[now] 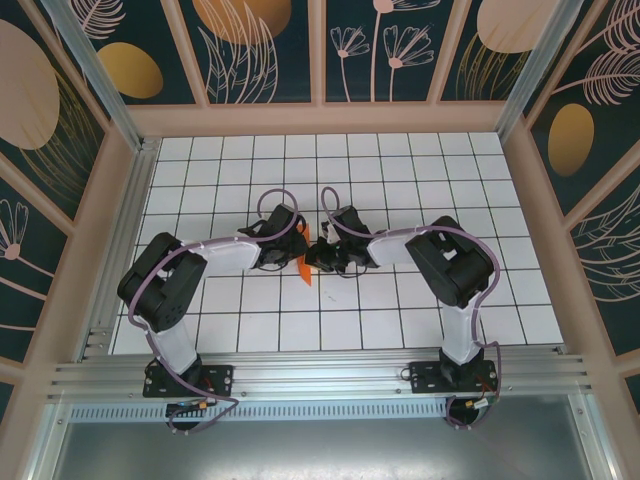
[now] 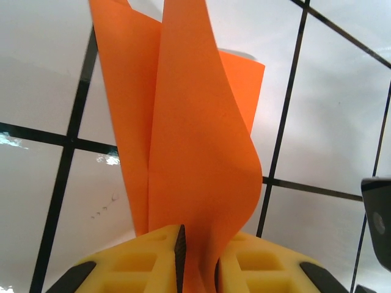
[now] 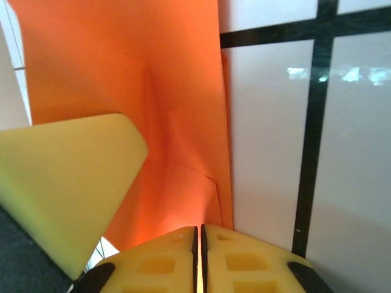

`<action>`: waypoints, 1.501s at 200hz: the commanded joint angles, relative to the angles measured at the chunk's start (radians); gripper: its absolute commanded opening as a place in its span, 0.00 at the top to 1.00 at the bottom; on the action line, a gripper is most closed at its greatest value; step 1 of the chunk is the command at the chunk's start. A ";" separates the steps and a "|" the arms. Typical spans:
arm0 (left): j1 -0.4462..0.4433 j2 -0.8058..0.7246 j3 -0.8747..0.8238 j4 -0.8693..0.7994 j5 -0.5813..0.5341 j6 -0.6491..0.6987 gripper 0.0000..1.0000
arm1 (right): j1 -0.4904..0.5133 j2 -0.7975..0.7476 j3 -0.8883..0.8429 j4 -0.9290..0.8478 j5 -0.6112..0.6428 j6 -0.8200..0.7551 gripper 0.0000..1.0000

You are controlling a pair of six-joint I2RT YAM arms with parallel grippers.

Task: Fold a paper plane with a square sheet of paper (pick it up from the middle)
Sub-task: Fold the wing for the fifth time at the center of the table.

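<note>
Paper, creased into layers, stands above mid-worktop between both arms, its long axis running straight out from the left tool, which pinches it, while the right tool, jaws nearly together, seems to nip one edge.

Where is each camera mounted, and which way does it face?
Top external: above and behind, looking down on the gridded table; left arm and right arm show from their bases.
Left wrist: on the left wrist, looking along the left pincer at the orange paper it pinches.
Right wrist: on the right wrist, looking past the right pincer at that paper.
Shared: both wrist views show the paper over the table.
</note>
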 commanded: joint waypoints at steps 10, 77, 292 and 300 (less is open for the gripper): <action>-0.004 0.024 0.021 -0.006 -0.036 -0.042 0.79 | -0.006 -0.025 -0.057 0.023 -0.006 -0.081 0.79; -0.002 0.048 0.069 -0.025 -0.037 -0.105 0.85 | -0.006 -0.027 -0.106 0.099 -0.011 -0.171 0.62; 0.015 0.002 -0.003 0.120 0.066 -0.186 0.89 | 0.034 -0.031 -0.060 -0.054 0.206 -0.141 0.68; 0.017 0.002 -0.008 0.126 0.070 -0.185 0.88 | 0.034 -0.028 -0.055 -0.065 0.209 -0.135 0.70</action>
